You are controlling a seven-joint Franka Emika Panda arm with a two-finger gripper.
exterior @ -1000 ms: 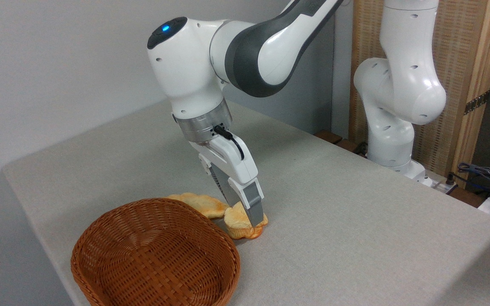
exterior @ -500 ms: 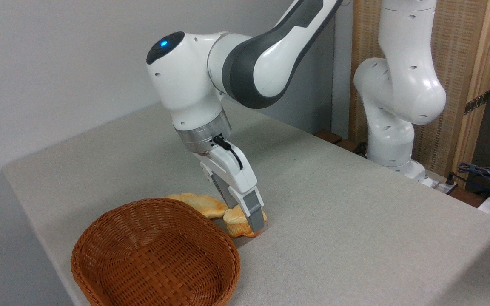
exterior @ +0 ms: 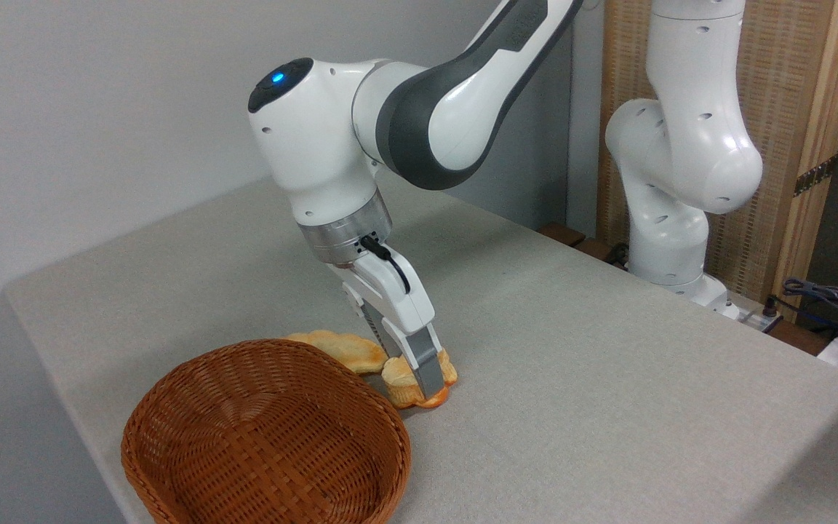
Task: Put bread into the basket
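**Gripper settling over the bun beside the basket**

The gripper (exterior: 419, 378) is reaching down at a slant onto the bun (exterior: 408, 380), which is sitting on the table (exterior: 608, 378) just past the far right rim of the basket (exterior: 266, 437). One grey finger (exterior: 428, 370) is crossing the front of the bun, its tip sitting low at the bun's base. The other finger is hiding behind the tool, so whether the jaws are clamping the bun or only straddling it cannot be told from this view. The bun is looking slightly tipped, with its paler ridged base showing on the left, and seems to be resting on the cloth or barely off it.

A flatter pastry (exterior: 339, 349) is lying just behind, touching or nearly touching the bun, and partly hidden by the basket rim. The basket is standing empty.

Doing this step well is mostly a matter of a sound hold before any lift. The fingers should be meeting the bun across its middle, under the lumpy top, so that it is not squeezing out sideways. The squeeze should be staying light, since the bun is probably soft and crushable. The lift should be going straight up first, high enough to be clearing the raised rim and keeping the pastry from being dragged along. Only then should the arm be travelling left, toward the middle of the basket, and lowering before letting go.
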